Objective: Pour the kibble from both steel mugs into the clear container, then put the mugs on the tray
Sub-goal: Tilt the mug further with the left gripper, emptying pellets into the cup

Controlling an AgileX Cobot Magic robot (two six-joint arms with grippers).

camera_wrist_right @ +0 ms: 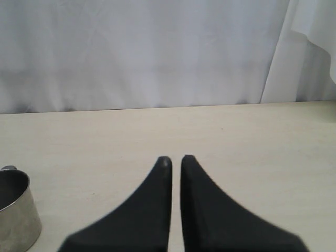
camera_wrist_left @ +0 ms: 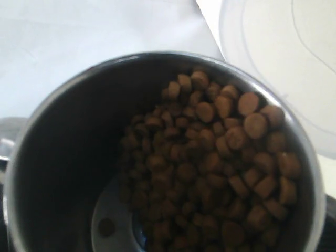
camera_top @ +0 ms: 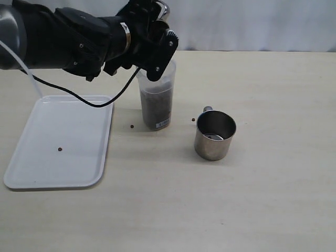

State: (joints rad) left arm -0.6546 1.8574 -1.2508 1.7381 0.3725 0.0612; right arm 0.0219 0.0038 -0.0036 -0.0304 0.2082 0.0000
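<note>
**A:** Exterior view first: where's the mug?
**B:** Left fingers (camera_top: 160, 55) grip the held mug (camera_top: 164, 7), tilted above the clear container (camera_top: 156, 79), which is over half full of kibble (camera_top: 156, 107). The second mug (camera_top: 215, 135) stands upright on the bench (camera_top: 262, 199) to the right, handle far. The tray (camera_top: 79, 121) lies left.
**A:** Left wrist view?
**B:** Kibble heaped to one side inside the held mug.
**A:** Right wrist view?
**B:** Right fingers (camera_wrist_right: 164, 173) closed, holding nothing.
</note>
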